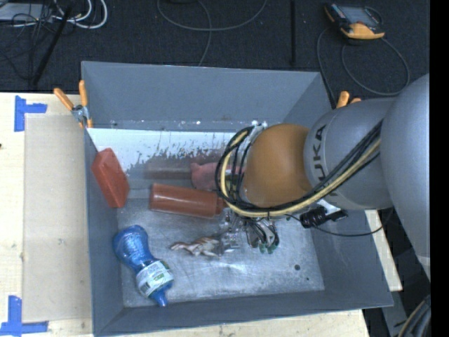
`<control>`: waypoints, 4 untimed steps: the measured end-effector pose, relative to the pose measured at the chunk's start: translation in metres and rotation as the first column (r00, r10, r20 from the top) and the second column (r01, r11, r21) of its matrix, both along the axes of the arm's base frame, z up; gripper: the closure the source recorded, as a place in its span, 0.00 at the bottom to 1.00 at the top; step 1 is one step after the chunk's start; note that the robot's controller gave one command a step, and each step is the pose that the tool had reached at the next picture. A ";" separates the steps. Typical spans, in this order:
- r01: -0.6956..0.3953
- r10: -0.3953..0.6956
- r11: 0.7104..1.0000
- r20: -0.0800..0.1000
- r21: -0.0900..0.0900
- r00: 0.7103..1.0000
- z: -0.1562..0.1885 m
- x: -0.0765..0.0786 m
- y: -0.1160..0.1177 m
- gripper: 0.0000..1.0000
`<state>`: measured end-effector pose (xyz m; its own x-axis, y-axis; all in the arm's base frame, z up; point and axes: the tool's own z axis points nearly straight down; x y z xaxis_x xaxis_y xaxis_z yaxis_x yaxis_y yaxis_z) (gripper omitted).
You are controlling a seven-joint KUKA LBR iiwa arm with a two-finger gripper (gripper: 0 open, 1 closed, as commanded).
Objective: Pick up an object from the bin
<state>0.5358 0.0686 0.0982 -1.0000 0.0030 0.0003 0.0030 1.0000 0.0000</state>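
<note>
Brown figure [196, 246] — gripper [237, 239] low at its right end, arm [365, 153] arched above.

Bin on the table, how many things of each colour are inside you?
Red: 2, the block and the tube
Pink: 1, the lump
Blue: 1, the bottle
Brown: 1, the small toy
Total: 5
</note>
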 end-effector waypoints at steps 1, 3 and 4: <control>0.014 -0.014 1.000 -0.001 0.000 1.000 -0.020 -0.063 0.025 1.00; 0.022 -0.022 1.000 -0.009 -0.002 1.000 0.030 -0.058 0.023 1.00; 0.037 -0.037 0.999 0.012 0.003 0.999 0.031 -0.005 0.024 1.00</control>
<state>0.5312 0.0924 0.1288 -0.9991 0.0401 -0.0114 0.0401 0.9992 0.0031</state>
